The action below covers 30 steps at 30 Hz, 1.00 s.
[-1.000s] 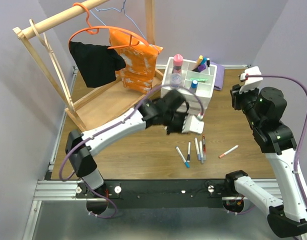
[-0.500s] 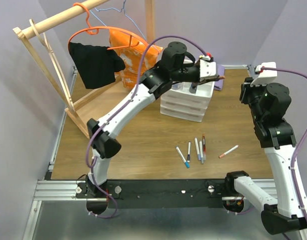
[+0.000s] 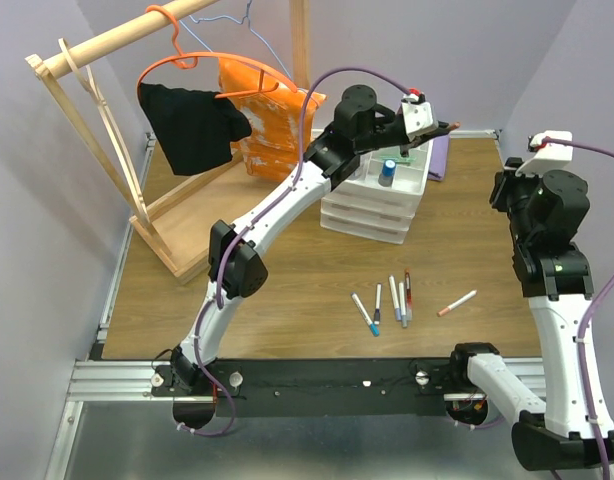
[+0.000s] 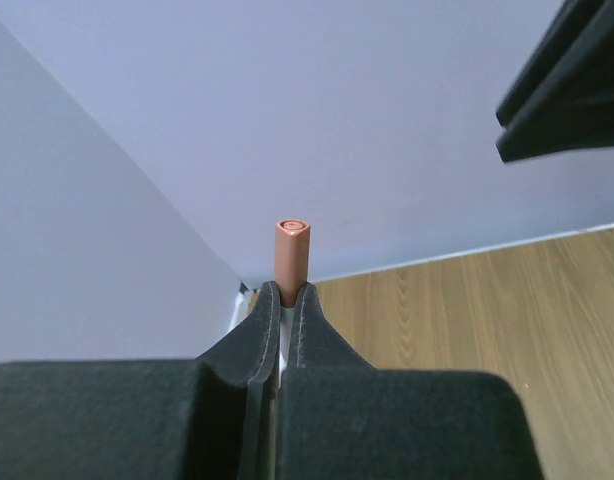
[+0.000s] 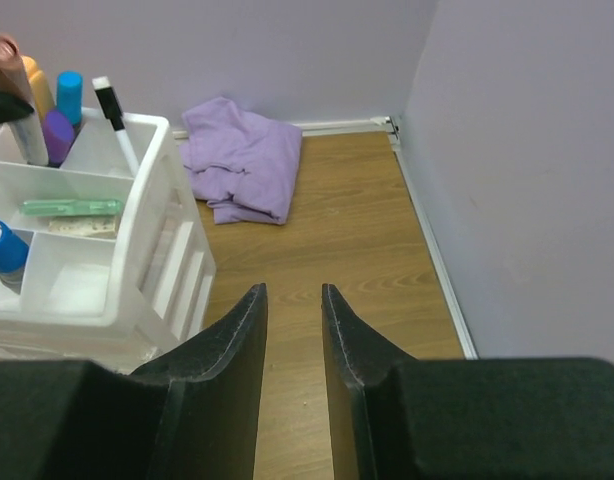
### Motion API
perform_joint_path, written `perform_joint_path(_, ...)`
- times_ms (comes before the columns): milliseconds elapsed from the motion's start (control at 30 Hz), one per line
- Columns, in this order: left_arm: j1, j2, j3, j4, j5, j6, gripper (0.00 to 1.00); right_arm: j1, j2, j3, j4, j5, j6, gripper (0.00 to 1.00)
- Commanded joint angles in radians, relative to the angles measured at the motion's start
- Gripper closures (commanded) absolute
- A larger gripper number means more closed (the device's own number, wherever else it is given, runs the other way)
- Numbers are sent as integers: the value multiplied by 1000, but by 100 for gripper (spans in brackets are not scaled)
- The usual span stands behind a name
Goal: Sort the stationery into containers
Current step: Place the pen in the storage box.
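Observation:
My left gripper (image 3: 439, 128) is shut on a thin white pen with a salmon cap (image 4: 292, 248), which sticks out past the fingertips (image 4: 309, 305). It is held over the back right of the white organiser (image 3: 372, 212). The tray on top holds a blue-capped bottle (image 5: 4, 245), a green item (image 5: 72, 207), highlighters (image 5: 57, 135) and a black-capped pen (image 5: 115, 118). Several pens (image 3: 392, 300) and an orange-tipped pen (image 3: 457, 302) lie on the table in front. My right gripper (image 5: 294, 292) is open and empty, above the floor right of the organiser.
A purple cloth (image 5: 242, 165) lies behind the organiser by the back wall. A wooden clothes rack (image 3: 107, 120) stands at the back left with an orange bag (image 3: 272, 125) and a black garment (image 3: 192, 125). The wall is close on the right.
My left arm has risen from low in front of the organiser to above its back right, carrying the pen. My right arm has drifted slightly right.

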Motion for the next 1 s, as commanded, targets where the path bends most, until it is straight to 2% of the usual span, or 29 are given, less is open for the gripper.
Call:
perform_joint_path(0, -4, 49, 33, 134, -45, -37, 100, -18, -17, -37, 8, -33, 34, 65)
perform_joint_path(200, -4, 112, 49, 193, -80, -25, 100, -43, -22, -65, 16, -46, 40, 65)
perform_joint_path(367, -1, 199, 162, 190, -121, 4, 100, -58, -22, -82, 17, -59, 41, 65)
perform_joint_path(633, 13, 184, 76, 180, -158, 32, 100, -64, -17, -99, 22, -73, 41, 65)
perform_joint_path(733, 13, 166, 41, 201, -198, 26, 88, -64, -16, -103, 27, -81, 43, 65)
perform_joint_path(767, 13, 161, 30, 207, -201, 23, 74, -64, -16, -105, 27, -84, 69, 65)
perform_joint_path(833, 11, 138, 20, 212, -203, 23, 63, -64, -17, -106, 27, -86, 71, 65)
perform_joint_path(867, 13, 127, 0, 222, -204, 23, 54, -64, -19, -106, 27, -89, 71, 65)
perform_joint_path(967, 11, 72, -52, 241, -207, 31, 43, -64, -25, -106, 22, -90, 71, 65)
